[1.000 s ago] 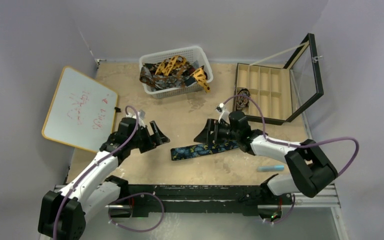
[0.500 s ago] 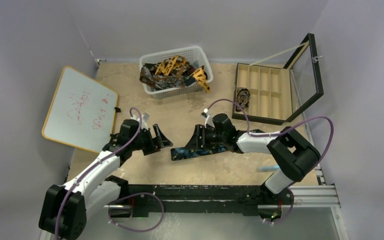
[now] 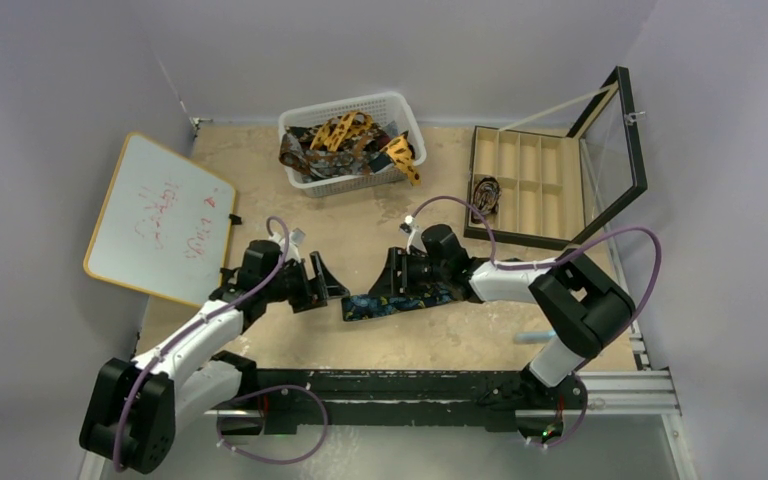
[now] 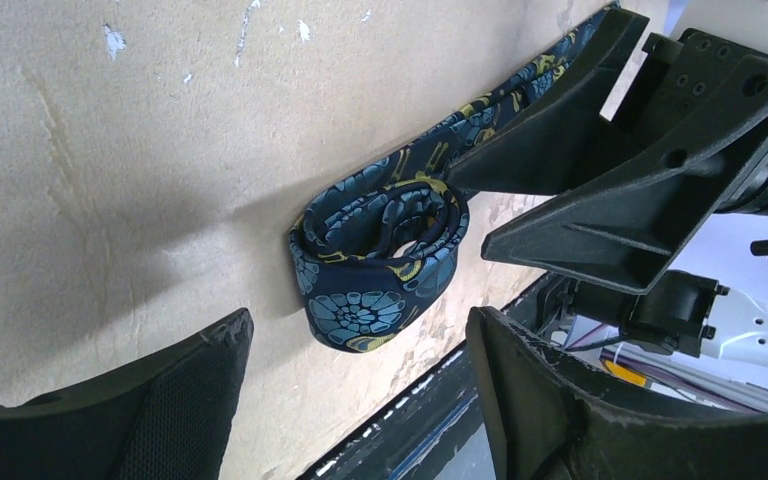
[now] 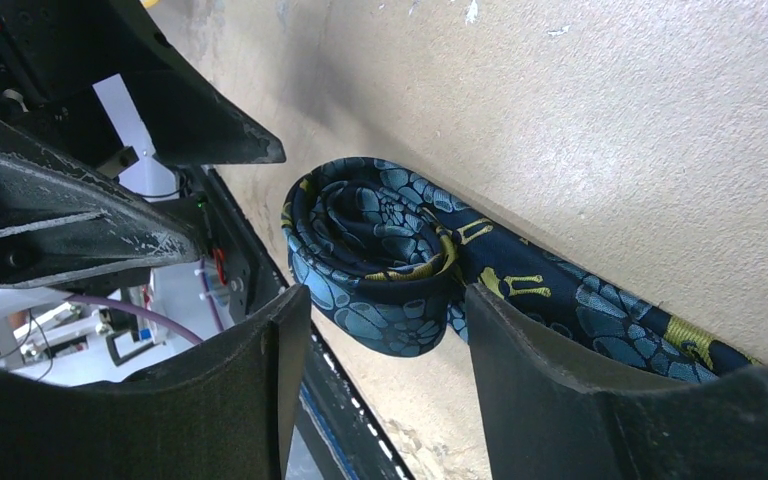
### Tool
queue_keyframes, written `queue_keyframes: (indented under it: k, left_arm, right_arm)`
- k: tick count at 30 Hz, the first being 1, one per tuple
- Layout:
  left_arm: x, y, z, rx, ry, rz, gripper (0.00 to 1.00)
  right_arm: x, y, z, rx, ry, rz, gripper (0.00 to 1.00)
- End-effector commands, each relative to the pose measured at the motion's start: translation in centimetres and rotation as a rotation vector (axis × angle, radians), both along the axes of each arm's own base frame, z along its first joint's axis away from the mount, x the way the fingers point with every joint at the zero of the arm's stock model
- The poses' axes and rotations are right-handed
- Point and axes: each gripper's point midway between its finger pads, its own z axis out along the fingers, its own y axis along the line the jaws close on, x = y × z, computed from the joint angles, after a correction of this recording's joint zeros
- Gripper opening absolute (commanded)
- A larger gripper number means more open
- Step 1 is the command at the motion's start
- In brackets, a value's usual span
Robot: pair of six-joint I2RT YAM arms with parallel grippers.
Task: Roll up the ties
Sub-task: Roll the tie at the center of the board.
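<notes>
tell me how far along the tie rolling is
Early. Done: possibly one dark roll in the case, too small to confirm. In hand: the navy tie has a loose coil at one end, tail still flat; the right gripper straddles the coil, the left gripper open beside it. Left: finishing this roll, plus the ties heaped in the basket.

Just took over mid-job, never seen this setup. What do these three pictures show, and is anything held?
Two robot arms are bolted at the near edge of a table. The wide picture looks down from above; the other two come from a camera on each wrist. Between the arms lies a navy tie, one end rolled up. The left tool is open and empty, facing that roll. The right tool straddles the roll; whether it squeezes it I cannot tell. Farther back: a basket with more ties, a whiteboard, an open case.
</notes>
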Motion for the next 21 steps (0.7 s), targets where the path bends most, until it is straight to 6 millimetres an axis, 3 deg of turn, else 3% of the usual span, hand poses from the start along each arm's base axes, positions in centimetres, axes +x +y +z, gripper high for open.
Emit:
queue_keyframes:
  k: [1,12,21]
  left_arm:
    - [0.3,-0.6,0.7,-0.036,-0.044,-0.038,0.76]
    - [-0.6,-1.4,-0.4,-0.073,-0.006,-0.109,0.74]
    - [-0.9,-1.9,-1.1,-0.125,0.009,-0.114,0.75]
  right_arm:
    - [0.4,0.3,1.0,0.014,-0.035,0.012,0.60]
    - [0.6,0.3,-1.7,-0.061,0.045,0.011,0.36]
    - [0.3,0.2,-3.2,-0.104,0.098,0.009,0.30]
